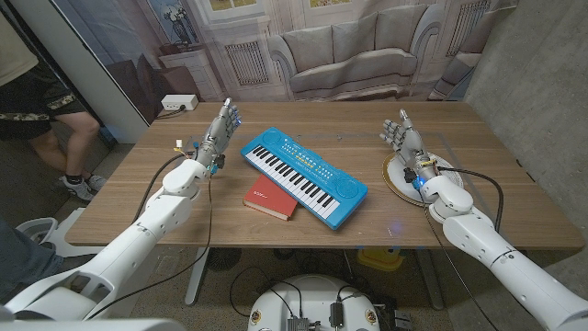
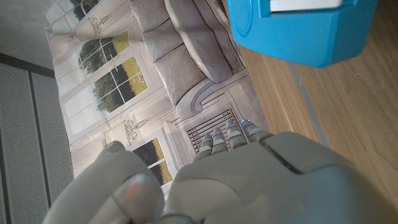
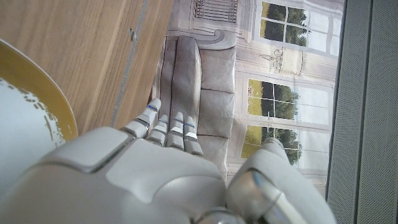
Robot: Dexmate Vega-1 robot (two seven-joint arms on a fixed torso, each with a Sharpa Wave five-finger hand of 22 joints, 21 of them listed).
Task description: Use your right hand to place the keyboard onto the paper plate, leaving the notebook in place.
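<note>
A blue toy keyboard (image 1: 304, 175) lies diagonally across the middle of the wooden table, and one blue end of the keyboard (image 2: 305, 28) appears in the left wrist view. A red notebook (image 1: 272, 197) lies against its near-left side. A white paper plate with a gold rim (image 1: 402, 184) sits to the right, mostly covered by my right hand (image 1: 404, 140), which is raised over it with fingers apart and holds nothing. The plate's rim (image 3: 43, 99) also appears in the right wrist view. My left hand (image 1: 220, 129) stands left of the keyboard, open and apart from it.
A printed backdrop of a sofa and windows hangs behind the table. A person stands at the far left beside the table. A white power strip (image 1: 179, 102) lies on the table at the far-left corner. Bare wood shows around the keyboard.
</note>
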